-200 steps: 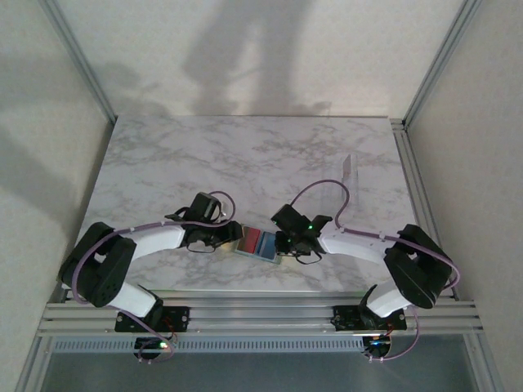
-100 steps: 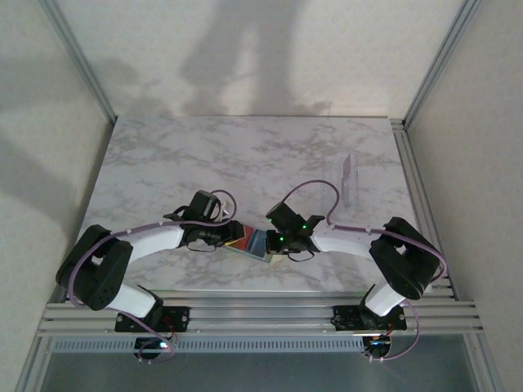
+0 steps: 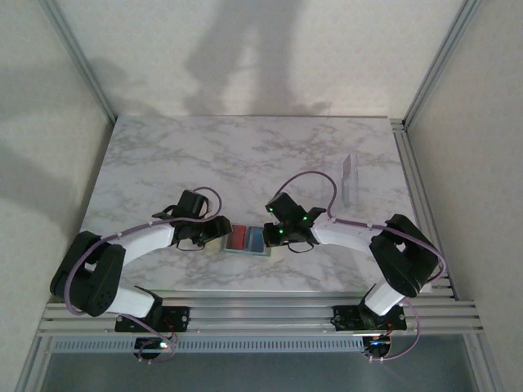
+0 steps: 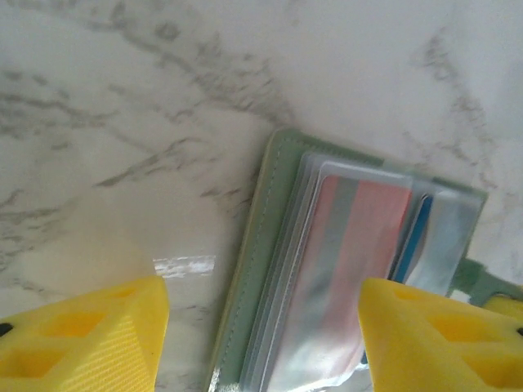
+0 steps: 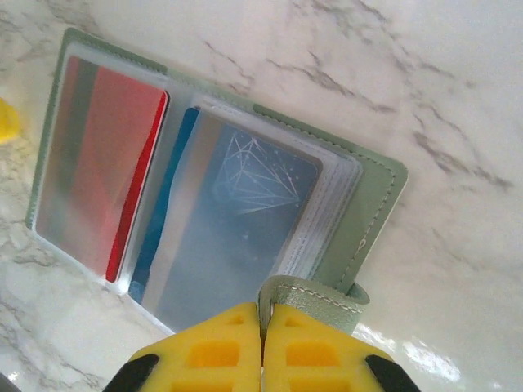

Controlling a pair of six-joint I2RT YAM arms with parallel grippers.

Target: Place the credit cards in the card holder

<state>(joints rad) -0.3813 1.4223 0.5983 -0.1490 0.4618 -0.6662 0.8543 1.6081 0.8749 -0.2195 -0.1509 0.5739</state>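
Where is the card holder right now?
Top view: the card holder lies open on the table, near edge, between the left tool and right tool.

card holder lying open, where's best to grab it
Pinch the snap tab sticking out past the cover's edge, coming in low from that side. The card holder lies open and flat on the table, so its covers offer no raised edge. The right gripper is shut on that tab.

Grey-veined white marble table (image 3: 163, 163), aluminium frame rail (image 3: 253, 314), pale walls (image 3: 49, 147)
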